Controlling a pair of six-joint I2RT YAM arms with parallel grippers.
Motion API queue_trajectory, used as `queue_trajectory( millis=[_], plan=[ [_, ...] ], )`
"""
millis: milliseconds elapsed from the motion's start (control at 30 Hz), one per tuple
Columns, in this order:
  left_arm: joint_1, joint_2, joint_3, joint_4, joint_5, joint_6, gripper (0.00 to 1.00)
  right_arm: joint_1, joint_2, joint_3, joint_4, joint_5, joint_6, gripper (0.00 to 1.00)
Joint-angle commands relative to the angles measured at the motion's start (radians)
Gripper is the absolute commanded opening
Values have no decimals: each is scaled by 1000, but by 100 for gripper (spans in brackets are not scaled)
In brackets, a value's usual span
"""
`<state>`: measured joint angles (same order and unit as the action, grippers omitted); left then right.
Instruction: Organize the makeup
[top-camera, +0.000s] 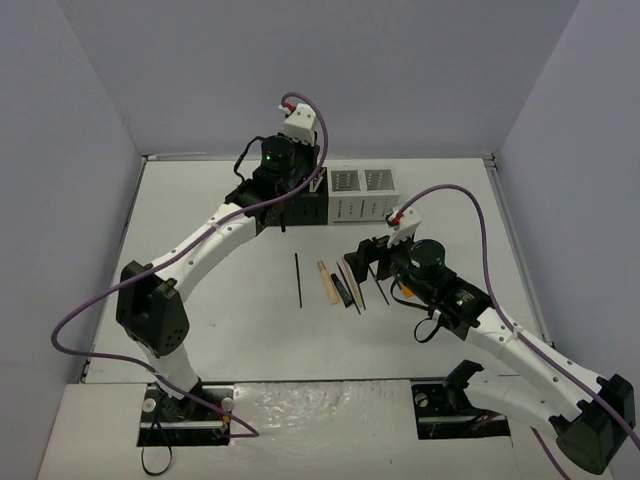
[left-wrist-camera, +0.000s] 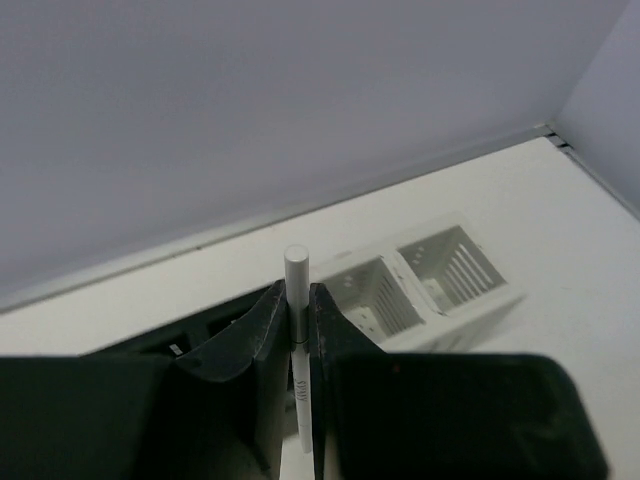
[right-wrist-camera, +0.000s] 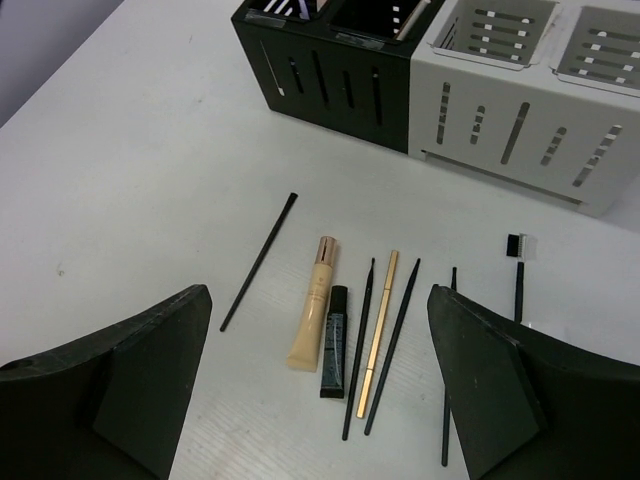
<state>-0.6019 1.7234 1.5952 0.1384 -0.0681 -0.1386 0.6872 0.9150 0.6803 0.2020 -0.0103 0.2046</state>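
The left gripper (left-wrist-camera: 298, 315) was seen closed on a slim white pencil (left-wrist-camera: 297, 268). The pencil was held upright between the fingers, with its top end projecting above them. In the top view this gripper was positioned at the black organizer (right-wrist-camera: 320, 85), at the far side of the bench (top-camera: 220, 330). The white organizer (right-wrist-camera: 520, 130) was set touching the black one on its right.

The right gripper (right-wrist-camera: 318, 300) was spread wide and held nothing. The rest of the makeup (top-camera: 340, 285) was laid out in a loose row on the bench beneath it, between its two fingers. A thin black stick (right-wrist-camera: 258, 262) was placed furthest left, followed by a tan tube (right-wrist-camera: 312, 318) and a small black tube (right-wrist-camera: 334, 342) lying side by side. A gold pencil (right-wrist-camera: 378, 335) was flanked by black pencils (right-wrist-camera: 392, 345).
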Motion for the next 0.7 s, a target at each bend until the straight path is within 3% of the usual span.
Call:
queue_trajectory(
  millis=[0, 200, 400, 500, 567, 667],
  plan=[
    [47, 91, 113, 196, 68, 202, 0, -6, -35, -7, -21, 44, -13, 88],
    [87, 221, 178, 294, 180, 247, 0, -8, -49, -16, -55, 26, -4, 89],
    [112, 300, 188, 310, 198, 250, 3, -7, -44, -16, -65, 21, -5, 90],
    [114, 292, 158, 305, 191, 246, 21, -8, -33, -10, -70, 21, -2, 90],
    [114, 263, 122, 306, 176, 231, 43, -6, -14, 1, -86, 21, 5, 90],
    [115, 202, 81, 284, 152, 204, 68, -8, 26, 28, -122, 21, 17, 89]
  ],
)
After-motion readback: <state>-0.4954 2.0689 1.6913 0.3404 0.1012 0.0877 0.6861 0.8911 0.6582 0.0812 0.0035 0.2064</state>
